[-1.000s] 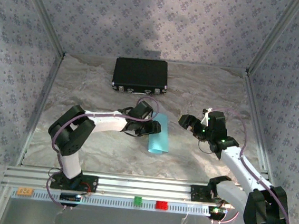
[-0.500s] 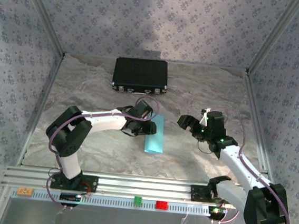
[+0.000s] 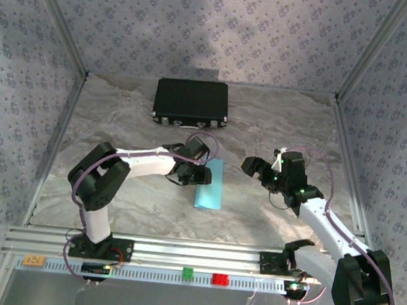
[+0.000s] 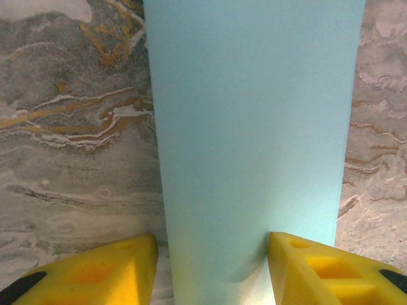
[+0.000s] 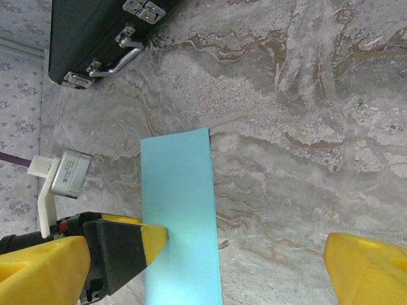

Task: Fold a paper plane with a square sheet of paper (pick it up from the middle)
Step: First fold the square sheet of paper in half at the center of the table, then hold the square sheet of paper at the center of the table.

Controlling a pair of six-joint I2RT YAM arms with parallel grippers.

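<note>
Veined marble tabletop (image 3: 133, 210) carries a smooth oblong blue sheet (image 3: 210, 185).

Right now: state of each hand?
Left hand: straddles the folded blue paper; whether it grips cannot be told.
Right hand: open, holding nothing.

Both arms reach inward, tips pointing toward each other.
The left arm (image 3: 141, 162) folds at its elbow and stretches rightward, the left end effector (image 3: 200, 174) held low with jaws partly apart. To its right, the right end effector (image 3: 254, 166) gapes wide on the right arm (image 3: 326, 222).
</note>
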